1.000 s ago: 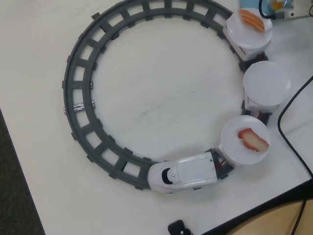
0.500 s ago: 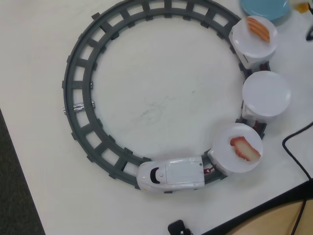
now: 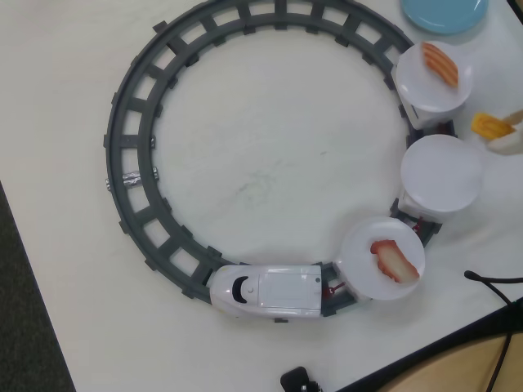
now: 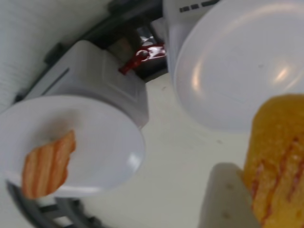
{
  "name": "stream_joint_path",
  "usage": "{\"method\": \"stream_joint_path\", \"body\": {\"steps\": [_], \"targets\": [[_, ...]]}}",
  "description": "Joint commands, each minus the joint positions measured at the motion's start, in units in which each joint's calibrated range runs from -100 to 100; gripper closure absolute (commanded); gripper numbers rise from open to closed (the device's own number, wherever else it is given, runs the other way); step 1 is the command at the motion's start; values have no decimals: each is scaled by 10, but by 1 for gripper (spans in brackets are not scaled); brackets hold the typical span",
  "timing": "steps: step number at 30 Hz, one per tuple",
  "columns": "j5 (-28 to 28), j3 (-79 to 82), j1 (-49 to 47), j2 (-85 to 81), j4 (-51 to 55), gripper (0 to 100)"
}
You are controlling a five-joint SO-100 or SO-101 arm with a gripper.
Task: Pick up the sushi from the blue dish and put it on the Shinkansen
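- Wrist view shows the gripper (image 4: 247,199) closed narrowly on the sushi (image 4: 278,156); one pale finger (image 4: 225,199) presses its left side, while the other finger is out of frame, so the hold can only be judged as probably firm.
- Overhead view places the gripper (image 3: 500,131) and the sushi (image 3: 490,125) at the right edge, just beside the empty middle plate (image 3: 441,175) and off its rim.
- Risk: the sushi hangs outside that plate, so letting go here would likely drop it on the table (image 3: 261,163) next to the plate.
- Risk: coming in low could knock the plate's rim and tip the car off the track (image 3: 131,139).
- Relative to the middle plate, the salmon piece (image 3: 440,64) sits on the plate above and the red-and-white piece (image 3: 394,260) on the plate below.
- Beyond the lower plate, the Shinkansen (image 3: 265,291) engine leads at the bottom of the track.
- Far above the middle plate, the blue dish (image 3: 445,12) appears empty.
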Motion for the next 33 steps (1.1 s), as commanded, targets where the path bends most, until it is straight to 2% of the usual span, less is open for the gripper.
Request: {"method": "stream_joint_path", "body": {"steps": [1,4,7,14,24,27,29,33], "targets": [[-2,89,-12,-51,-63,98],[-3,167,-38,-75,-121,98],[-28,212,-73,-83,-174,98],[-56,212,-125,-50,-233,98],[-65,212,-142,82,-321,98],[-82,209,-144,120,-335,97],[-90,206,-157,133,-332,93],[-90,206,-170,130,-324,74]]}}
